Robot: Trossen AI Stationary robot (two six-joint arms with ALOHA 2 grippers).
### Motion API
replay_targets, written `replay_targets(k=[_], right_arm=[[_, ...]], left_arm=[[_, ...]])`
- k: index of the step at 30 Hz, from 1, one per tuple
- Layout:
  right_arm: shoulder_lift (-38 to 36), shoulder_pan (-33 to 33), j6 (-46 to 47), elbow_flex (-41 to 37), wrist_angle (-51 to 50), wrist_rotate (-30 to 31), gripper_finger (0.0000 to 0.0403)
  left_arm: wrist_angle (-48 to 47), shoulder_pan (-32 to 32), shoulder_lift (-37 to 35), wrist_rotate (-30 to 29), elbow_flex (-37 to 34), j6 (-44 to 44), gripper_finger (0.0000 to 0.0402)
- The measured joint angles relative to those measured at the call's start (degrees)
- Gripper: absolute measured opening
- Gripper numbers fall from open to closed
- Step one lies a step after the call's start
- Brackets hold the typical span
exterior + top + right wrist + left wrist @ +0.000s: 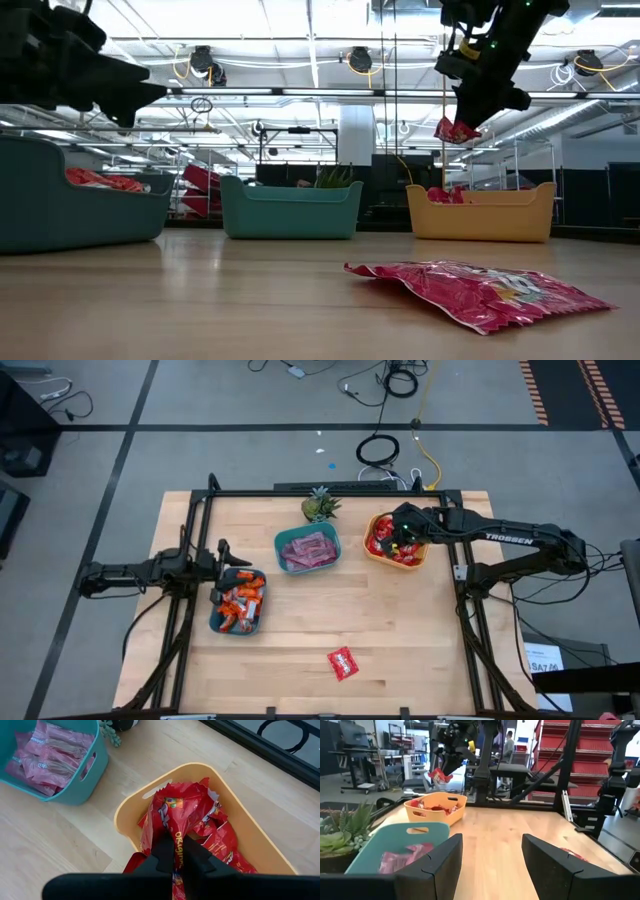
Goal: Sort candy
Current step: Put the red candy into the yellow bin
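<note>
Right gripper [174, 862] is pinched shut on a red candy packet [172, 820], hanging just above the yellow bowl [372, 550] of red ones. Thin, crinkly film — light, floppy, slick — so a firm edge pinch suits it. One loose red packet [342, 662] lies flat, well in front of that bowl. Left gripper [490, 862] waits with fingers parted over the far-left blue bowl [215, 622] of orange candy.
</note>
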Motion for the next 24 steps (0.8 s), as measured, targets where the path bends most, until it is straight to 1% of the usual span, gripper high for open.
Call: replay_targets(k=[5,14,17,24], right_arm=[[0.0,0.0,0.1,0.0,0.0,0.0,0.0004],[0.0,0.0,-1.9,0.0,0.0,0.3,0.0009],[0.0,-0.7,-1.8,0.0,-0.3,0.3,0.0032],[0.0,-1.4,-2.1,0.0,-0.4,2.3,0.0107]], left_arm=[[-0.1,0.0,0.0,-0.6,0.0,1.6,0.0215],[-0.1,0.0,0.1,-0.8,0.0,1.5,0.0215],[-0.1,0.0,0.1,-0.8,0.0,1.5,0.0215],[0.0,0.0,0.1,-0.8,0.0,1.5,0.0215]])
